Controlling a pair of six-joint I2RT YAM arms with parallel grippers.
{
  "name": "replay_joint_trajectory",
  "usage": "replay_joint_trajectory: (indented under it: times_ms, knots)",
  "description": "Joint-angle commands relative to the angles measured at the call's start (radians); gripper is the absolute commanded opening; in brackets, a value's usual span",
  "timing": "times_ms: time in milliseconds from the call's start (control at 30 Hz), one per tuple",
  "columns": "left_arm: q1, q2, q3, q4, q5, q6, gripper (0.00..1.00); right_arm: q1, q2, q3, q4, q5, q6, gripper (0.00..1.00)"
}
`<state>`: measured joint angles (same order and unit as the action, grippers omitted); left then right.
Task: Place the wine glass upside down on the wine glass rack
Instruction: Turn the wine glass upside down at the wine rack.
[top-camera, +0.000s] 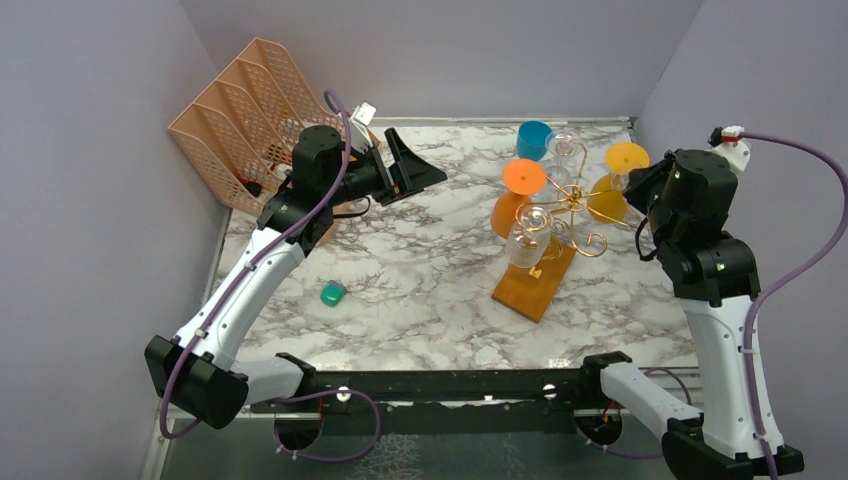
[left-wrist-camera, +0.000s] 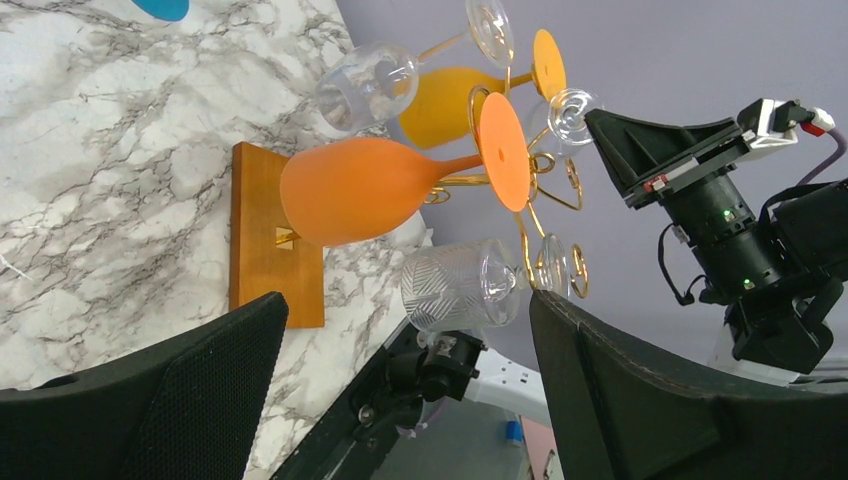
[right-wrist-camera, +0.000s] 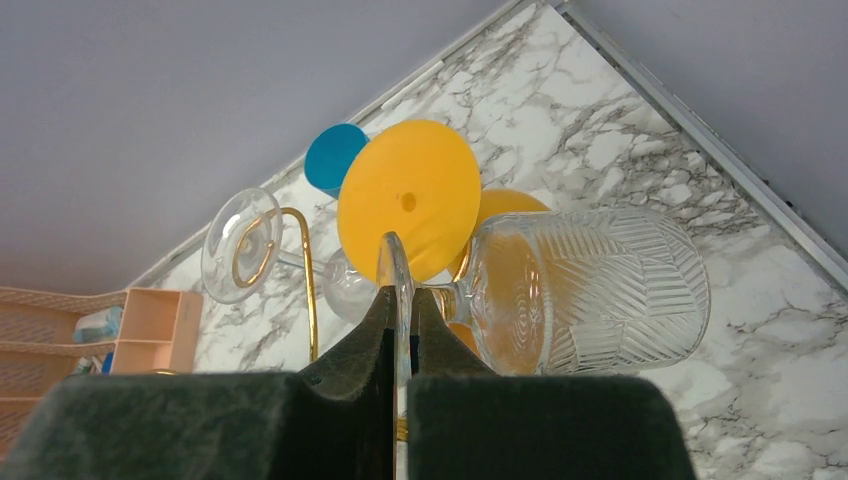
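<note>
— Jaws of the right gripper (right-wrist-camera: 398, 300): how are they set?
— Clamped on the foot of the wine glass (right-wrist-camera: 590, 290), its stem laid crosswise. The wine glass rack (right-wrist-camera: 308, 280) is found just ahead.
— And the left gripper (top-camera: 400, 168)?
— Spread wide, well apart.

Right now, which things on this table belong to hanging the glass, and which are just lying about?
In the job: the clear ribbed glass, its foot pinched in the right gripper; the gold wire rack.
Lying about: the peach file organiser; the small green block; the blue cup; the orange glass and yellow glass, already hanging on the rack.
</note>
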<state>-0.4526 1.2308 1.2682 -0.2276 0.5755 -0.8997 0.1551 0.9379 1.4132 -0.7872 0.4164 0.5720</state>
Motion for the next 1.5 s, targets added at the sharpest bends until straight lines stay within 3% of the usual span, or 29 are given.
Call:
replay_joint_trajectory:
  times_ms: [0, 533, 800, 933, 1033, 1167, 1367, 1467]
  knots:
    - [0.003, -0.001, -0.018, 0.032, -0.007, -0.010, 0.96, 0.002, -0.038, -0.010, 0.028, -0.055, 0.053, 0.01]
    - [0.003, 0.008, -0.030, 0.034, -0.001, -0.019, 0.85, 0.003, -0.091, -0.008, -0.004, -0.133, 0.044, 0.01]
    - [-0.013, 0.050, 0.033, 0.007, -0.044, 0.072, 0.67, 0.003, -0.113, -0.035, -0.027, -0.171, 0.047, 0.01]
    - [-0.058, 0.120, 0.126, 0.006, -0.065, 0.187, 0.64, 0.003, -0.122, -0.053, -0.032, -0.206, 0.052, 0.01]
    - [-0.110, 0.173, 0.206, 0.010, -0.122, 0.373, 0.62, 0.003, -0.122, -0.048, -0.038, -0.217, 0.038, 0.01]
    - [-0.121, 0.255, 0.276, 0.080, -0.021, 0.545, 0.62, 0.003, -0.109, -0.040, -0.042, -0.260, 0.016, 0.01]
    - [-0.137, 0.214, 0.045, 0.291, 0.118, 0.774, 0.54, 0.003, -0.097, -0.041, -0.037, -0.309, 0.009, 0.01]
    - [-0.138, 0.122, -0.104, 0.390, 0.039, 0.810, 0.53, 0.003, -0.096, -0.044, -0.043, -0.314, 0.006, 0.01]
